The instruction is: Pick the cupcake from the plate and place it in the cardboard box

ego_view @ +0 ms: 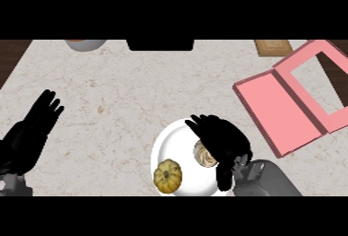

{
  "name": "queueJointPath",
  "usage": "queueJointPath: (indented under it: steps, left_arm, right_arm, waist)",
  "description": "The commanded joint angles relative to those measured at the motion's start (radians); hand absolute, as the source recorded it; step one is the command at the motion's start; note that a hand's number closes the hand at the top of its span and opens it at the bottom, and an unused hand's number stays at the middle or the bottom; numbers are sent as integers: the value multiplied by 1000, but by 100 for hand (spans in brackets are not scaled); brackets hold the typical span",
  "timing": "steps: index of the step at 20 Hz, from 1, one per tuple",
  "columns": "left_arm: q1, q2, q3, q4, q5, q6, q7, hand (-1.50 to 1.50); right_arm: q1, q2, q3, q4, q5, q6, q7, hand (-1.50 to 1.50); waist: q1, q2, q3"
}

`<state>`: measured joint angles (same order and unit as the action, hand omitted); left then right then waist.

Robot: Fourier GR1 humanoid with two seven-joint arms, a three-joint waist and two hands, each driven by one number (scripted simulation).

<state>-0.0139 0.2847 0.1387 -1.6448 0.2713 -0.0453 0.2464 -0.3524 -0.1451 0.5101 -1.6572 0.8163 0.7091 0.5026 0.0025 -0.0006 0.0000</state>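
Observation:
A white plate [170, 143] lies at the counter's near middle. On its right half sits the cupcake [203, 156], pale with a swirled top and partly covered by my right hand [223, 140]. That hand hovers over it, fingers stretched toward the plate's far edge and thumb pointing back along the plate's right rim; it is open and not closed round the cupcake. A pink box [279, 108] lies open to the right of the plate, its windowed lid [319, 80] folded back. At the left edge my left hand [35, 122] rests open with its fingers up.
A small yellow pumpkin-shaped item [167, 175] sits on the plate's near left. At the counter's far edge are a bowl [85, 44], a black object [160, 44] and a wooden board [273, 47]. Bare counter [122, 92] lies between the hands.

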Motion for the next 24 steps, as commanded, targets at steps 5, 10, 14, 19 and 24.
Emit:
queueJointPath:
  steps: [5,10,14,19,24]
  left_arm:
    - [21,-23,22,-58,-4,-18,38,0]
    - [-59,-43,22,-2,-28,7,73,0]
    - [-45,-29,50,1,-32,-21,60,0]
    - [-8,-39,59,-37,-27,-57,57,0]
    - [42,-54,65,-62,-49,-67,23,0]
  right_arm:
    - [30,-7,-36,63,81,-5,-72,-150]
    - [45,50,19,114,153,-28,-86,-150]
    - [20,76,2,201,182,-41,-124,-150]
    - [96,24,-4,166,224,-69,-194,-150]
    - [0,130,-42,289,256,-77,-163,-150]
  waist:
    - [2,0,0]
    - [-1,0,0]
    - [0,1,0]
    - [-1,0,0]
    - [3,0,0]
